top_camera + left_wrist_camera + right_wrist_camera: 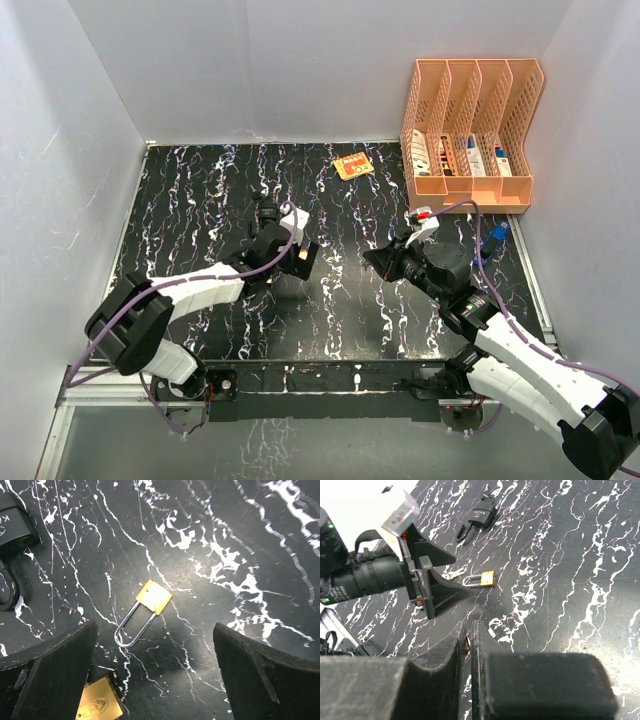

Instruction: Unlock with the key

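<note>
Brass padlock (155, 597), black padlock (482, 514) nearby, orange rack (470, 130) well apart

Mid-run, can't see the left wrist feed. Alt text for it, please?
A small brass padlock with a long silver shackle lies flat on the black marbled table, framed between the wide-open fingers of the left gripper. A second brass padlock peeks out by the lower-left finger, and a black padlock sits at the upper-left edge.

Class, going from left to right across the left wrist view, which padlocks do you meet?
Black padlock at the top corner → half-hidden brass padlock at the bottom edge → brass padlock with long silver shackle.
</note>
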Tool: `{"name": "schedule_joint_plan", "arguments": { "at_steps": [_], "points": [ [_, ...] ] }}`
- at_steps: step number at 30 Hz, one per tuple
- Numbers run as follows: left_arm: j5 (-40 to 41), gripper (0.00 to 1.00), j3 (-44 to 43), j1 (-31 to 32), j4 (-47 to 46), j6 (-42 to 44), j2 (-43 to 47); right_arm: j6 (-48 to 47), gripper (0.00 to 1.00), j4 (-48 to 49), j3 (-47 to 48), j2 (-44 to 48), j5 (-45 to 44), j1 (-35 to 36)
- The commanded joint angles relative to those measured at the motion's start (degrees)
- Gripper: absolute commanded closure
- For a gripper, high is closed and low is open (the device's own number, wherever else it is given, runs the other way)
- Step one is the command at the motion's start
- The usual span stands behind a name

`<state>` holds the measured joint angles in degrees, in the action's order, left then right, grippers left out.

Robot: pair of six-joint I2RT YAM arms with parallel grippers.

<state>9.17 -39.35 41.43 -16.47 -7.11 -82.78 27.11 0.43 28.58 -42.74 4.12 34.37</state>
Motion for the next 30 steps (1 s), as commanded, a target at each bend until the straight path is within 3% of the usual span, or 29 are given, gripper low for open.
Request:
{"name": "schedule_joint_plan", "arguments": {
  "at_steps": [1,18,30],
  "points": [
    [2.8,0.02,-3.0,-0.3,1.3,5.8,-2.8,-0.4,1.00,1.7,0.6,0.9,0.1,-0.2],
    [-16.0,0.09,-8.4,-6.6,0.8,12.5,-13.4,-1.3,1.00,0.5,0.3,3.1,0.1,-0.2],
    [-18.5,0.21,-9.6,-7.8,1.8,13.9,-16.3,-1.5,1.00,0.6,0.5,2.7,0.5,-0.2]
  ]
}}
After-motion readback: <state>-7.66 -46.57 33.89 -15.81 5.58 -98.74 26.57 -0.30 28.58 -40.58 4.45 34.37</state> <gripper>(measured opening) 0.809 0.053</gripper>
